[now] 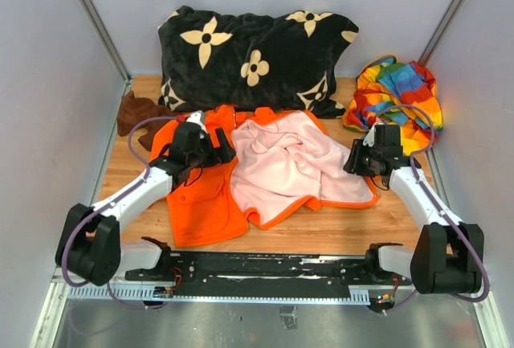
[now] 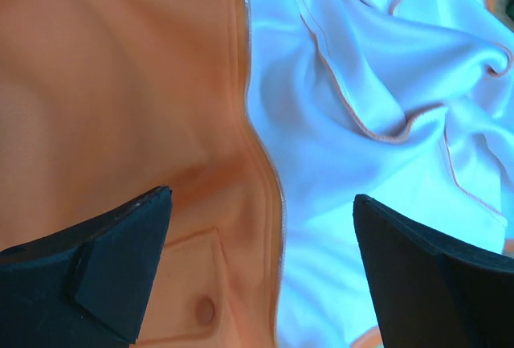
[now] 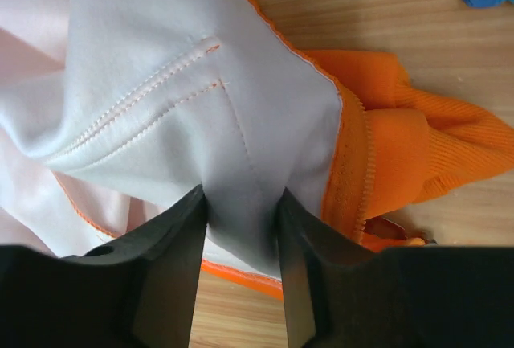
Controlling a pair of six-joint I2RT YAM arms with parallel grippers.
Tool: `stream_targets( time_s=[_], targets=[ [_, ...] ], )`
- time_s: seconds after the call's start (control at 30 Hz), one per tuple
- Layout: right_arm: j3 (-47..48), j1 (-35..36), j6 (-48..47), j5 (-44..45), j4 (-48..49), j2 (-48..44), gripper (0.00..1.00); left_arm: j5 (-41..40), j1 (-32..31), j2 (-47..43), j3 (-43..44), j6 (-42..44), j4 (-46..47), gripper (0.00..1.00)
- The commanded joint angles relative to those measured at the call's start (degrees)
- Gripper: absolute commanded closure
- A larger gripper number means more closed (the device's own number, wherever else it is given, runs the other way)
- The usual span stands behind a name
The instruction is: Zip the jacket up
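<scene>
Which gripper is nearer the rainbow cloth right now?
Right. The right gripper pinches the jacket just in front of the rainbow cloth; the left gripper hangs open over its other half.

Bare table [image 1: 321,231] before jacket [image 1: 201,211]; pillow [image 1: 257,51] behind.

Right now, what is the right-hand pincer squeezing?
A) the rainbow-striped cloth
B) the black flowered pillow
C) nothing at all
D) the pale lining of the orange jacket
D: the right wrist view shows a fold of pale lining from the jacket pinched inside the right pincer.
</scene>
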Motion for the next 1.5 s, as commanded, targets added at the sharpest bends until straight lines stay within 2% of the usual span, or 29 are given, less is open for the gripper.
stream_targets(
  time_s=[0.0,0.1,0.2,0.4,0.53,0.63,0.8,0.97,1.1,1.17,1.33,1.47],
  targets=[
    [1.62,0.78,-0.36,-3.89,1.13,-1.96,0.73,4.25,-0.03,-7.28,-3.7,-2.1,3.23,0.01],
    [3.1,4.05,-0.92,-3.87,-0.28,-3.44,0.94,4.98,0.02,-11.42,-5.88,-2.47,2.27,0.01],
    [5.18,10.73,-2.13,0.59,-2.76,-5.16,0.99,4.89,0.01,-15.57,-7.71,-2.41,0.26,0.01],
    [9.19,28.96,-3.89,7.58,-5.47,-4.96,0.99,6.01,-0.03,-21.17,-10.97,-3.71,-2.44,0.01],
    [10.6,40.99,-4.05,8.14,-5.02,0.85,0.94,8.17,-0.03,-22.94,-12.75,-6.04,-2.0,0.01],
    [11.5,47.6,-3.97,7.85,-4.01,6.76,0.9,8.57,0.0,-23.61,-13.78,-7.0,-1.31,0.01],
    [13.41,55.1,-3.01,2.2,-1.57,16.23,0.77,8.74,0.0,-22.69,-13.46,-6.71,-1.93,0.01],
    [15.7,57.02,-3.75,-0.97,-2.71,18.6,0.62,9.08,-0.02,-23.04,-14.03,-7.29,-1.27,0.01],
    [16.77,56.94,-6.63,-1.3,-4.55,12.92,0.43,10.31,0.0,-22.75,-14.16,-7.67,-0.33,0.01],
    [17.34,56.13,-8.01,-0.79,-5.9,9.9,0.37,10.87,-0.05,-22.55,-14.15,-7.9,0.06,0.01],
    [17.08,50.51,-8.72,-0.26,-7.42,3.36,0.35,11.31,-0.82,-21.98,-13.79,-8.41,1.4,0.01],
    [15.09,41.41,-7.09,-0.82,-6.09,-0.42,0.3,11.2,-1.67,-21.12,-13.32,-8.44,2.03,0.01]
  ],
)
